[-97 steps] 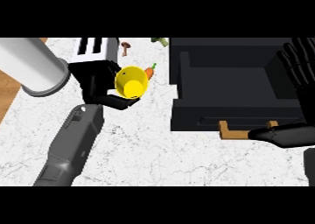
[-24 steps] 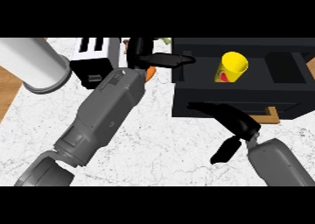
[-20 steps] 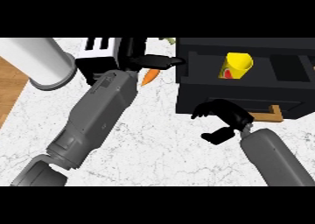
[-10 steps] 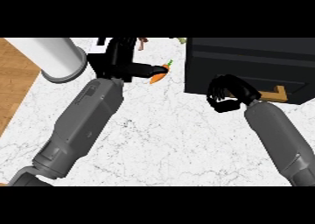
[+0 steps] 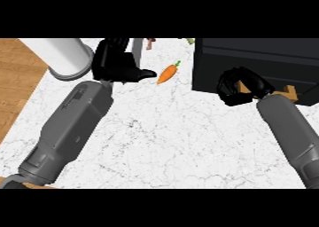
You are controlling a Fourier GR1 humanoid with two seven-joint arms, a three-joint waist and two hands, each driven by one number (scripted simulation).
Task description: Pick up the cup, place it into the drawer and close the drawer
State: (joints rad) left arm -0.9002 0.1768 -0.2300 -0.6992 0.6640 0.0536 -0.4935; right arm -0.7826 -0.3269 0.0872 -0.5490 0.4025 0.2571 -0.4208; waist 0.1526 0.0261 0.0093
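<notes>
— Where's the cup?
— Not visible; the black drawer (image 5: 266, 66) looks shut.
— Hands?
— Right hand (image 5: 240, 86), fingers curled and holding nothing, is against the drawer front. Left hand (image 5: 116, 66) rests relaxed beside the carrot (image 5: 166, 74) on the marble counter (image 5: 175, 137).

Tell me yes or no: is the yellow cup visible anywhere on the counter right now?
No: the marble counter shows a carrot and a white cylinder; no cup is in sight.
</notes>
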